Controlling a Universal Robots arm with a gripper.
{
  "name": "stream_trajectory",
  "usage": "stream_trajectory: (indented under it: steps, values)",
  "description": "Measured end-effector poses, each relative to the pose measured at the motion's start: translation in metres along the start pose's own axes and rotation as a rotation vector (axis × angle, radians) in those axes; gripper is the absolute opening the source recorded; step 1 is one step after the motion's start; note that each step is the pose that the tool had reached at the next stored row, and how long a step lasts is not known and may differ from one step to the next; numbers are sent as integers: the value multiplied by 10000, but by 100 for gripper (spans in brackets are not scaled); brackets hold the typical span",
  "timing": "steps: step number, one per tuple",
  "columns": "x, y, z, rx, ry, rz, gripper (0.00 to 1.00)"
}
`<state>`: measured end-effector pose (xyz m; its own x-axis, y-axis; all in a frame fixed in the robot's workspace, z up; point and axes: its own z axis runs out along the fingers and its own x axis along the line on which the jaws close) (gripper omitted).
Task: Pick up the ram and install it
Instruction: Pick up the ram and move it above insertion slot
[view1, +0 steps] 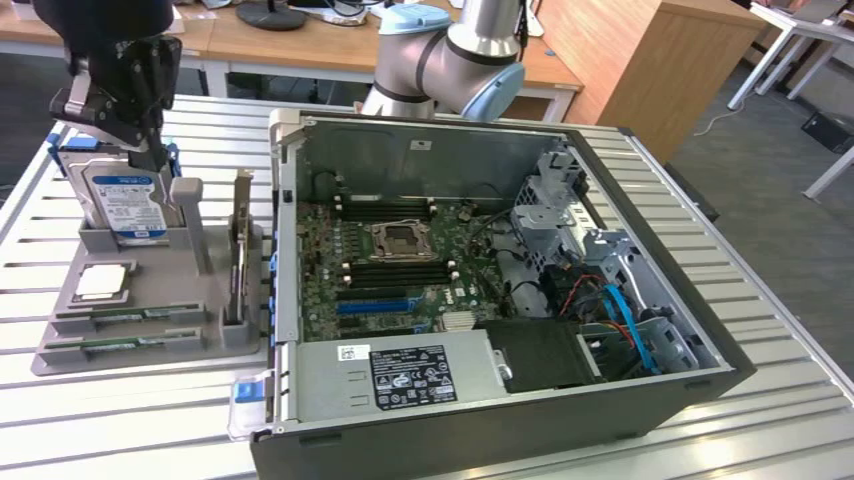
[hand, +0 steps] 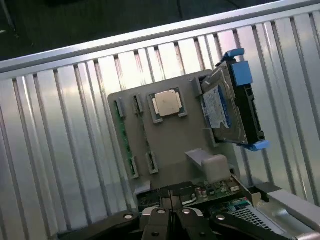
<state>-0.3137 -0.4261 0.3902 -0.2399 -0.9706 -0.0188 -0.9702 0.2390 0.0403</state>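
The ram (view1: 127, 315) stands on edge in the near slots of the gray tray (view1: 147, 358), well apart from the gripper (hand: 170, 210), whose empty jaws are pressed together above the tray's upright hard drive (view1: 127, 205), processor (view1: 103, 282) and expansion card (view1: 242, 250).

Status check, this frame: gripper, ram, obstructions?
Gripper shut, empty, over the tray. Ram standing in its tray slot, untouched. Hard drive upright beside, clear of ram.

The slatted metal tabletop (view1: 767, 400) carries a grey parts holder (view1: 147, 358) toward the exterior view's left and, just beside it, an open computer case (view1: 441, 445) lying on its side toward the exterior view's right.
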Motion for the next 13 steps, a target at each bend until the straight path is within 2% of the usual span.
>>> stream_trajectory:
  steps: [7, 13]
  values:
    - [0, 0, 1, -14, 87, -1230, 11]
    - [0, 1, 2, -19, 207, -2231, 11]
